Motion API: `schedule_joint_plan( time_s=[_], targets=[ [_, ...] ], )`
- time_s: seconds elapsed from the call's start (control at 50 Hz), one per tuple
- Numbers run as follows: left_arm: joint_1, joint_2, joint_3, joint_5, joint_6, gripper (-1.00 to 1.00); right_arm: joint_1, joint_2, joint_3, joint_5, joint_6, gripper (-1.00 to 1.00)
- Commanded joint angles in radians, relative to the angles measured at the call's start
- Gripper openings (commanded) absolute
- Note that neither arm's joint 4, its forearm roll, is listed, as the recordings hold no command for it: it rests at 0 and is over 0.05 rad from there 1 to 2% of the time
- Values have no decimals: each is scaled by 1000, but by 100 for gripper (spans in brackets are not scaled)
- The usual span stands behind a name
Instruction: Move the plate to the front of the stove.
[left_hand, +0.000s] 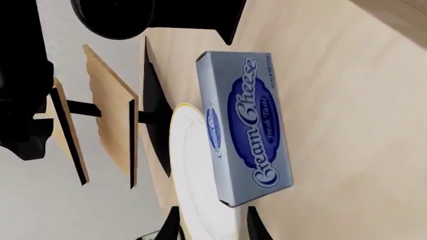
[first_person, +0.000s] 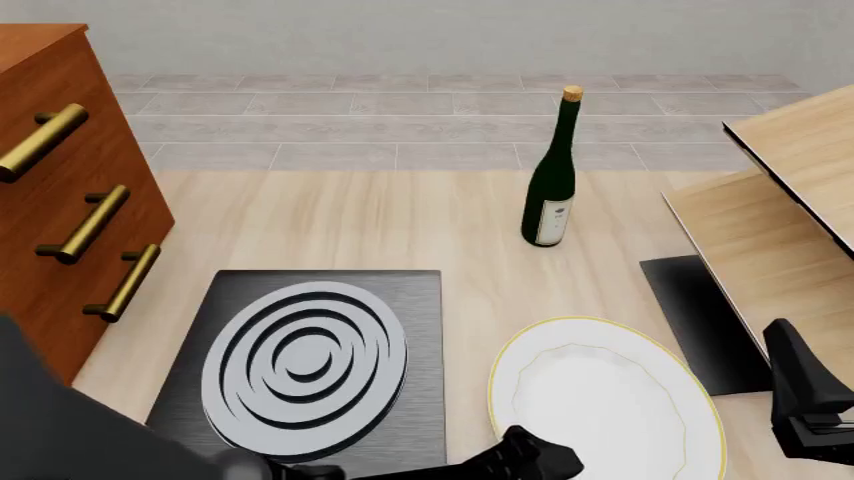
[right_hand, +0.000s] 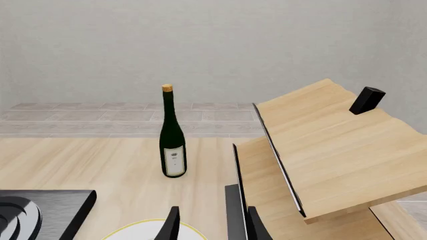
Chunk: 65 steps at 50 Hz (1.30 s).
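Plate (first_person: 607, 400) sits right of the stove (first_person: 307, 350), left gripper (first_person: 534, 462) reaching its near rim to drag it; both jaws' state I cannot tell.

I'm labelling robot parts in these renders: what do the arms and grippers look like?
Both are plain matte black, with no cables, markings or colour accents visible. The left arm shows as a bulky dark limb ending in a knobbly gripper housing. The left gripper and right gripper each have two thin, pointed black fingers.
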Motion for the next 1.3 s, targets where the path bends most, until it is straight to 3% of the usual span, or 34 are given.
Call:
schedule_joint_plan(
  time_s=[0.02, 0.78, 1.3],
  targets=[
    [3, 25, -13, 3, -6, 100, 0, 0, 0, 0, 0, 100],
    [22, 133, -63, -52, -27, 100, 0, 0, 0, 0, 0, 100],
    [33, 121, -84, -19, -36, 100, 0, 0, 0, 0, 0, 100]
  ],
)
